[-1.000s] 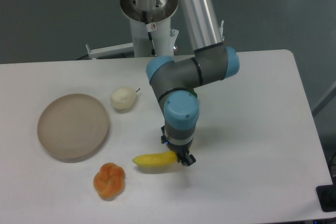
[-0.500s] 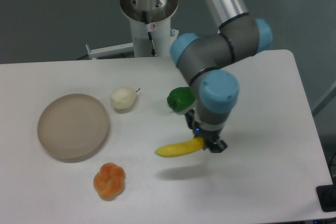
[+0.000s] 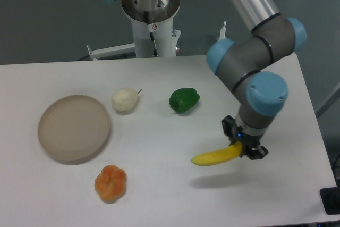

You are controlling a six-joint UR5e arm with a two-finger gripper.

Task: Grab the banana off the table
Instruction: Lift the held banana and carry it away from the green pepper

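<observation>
The yellow banana (image 3: 213,157) hangs lifted above the white table (image 3: 159,195), casting a shadow on the surface below it. My gripper (image 3: 245,149) is shut on its right end, right of centre in the view. The banana points left and slightly down from the fingers. The fingers themselves are plainly visible below the wrist.
A green pepper (image 3: 184,100) lies up and to the left of the gripper. A pale pear (image 3: 125,100) sits left of it. A round beige plate (image 3: 74,127) is at the far left, with an orange bun-like item (image 3: 110,183) below it. The robot base (image 3: 150,11) stands at the back.
The arm has carried the banana to the right, from near the orange item to the right half of the table, lifted off the surface. The green pepper, hidden at first, now shows fully.
</observation>
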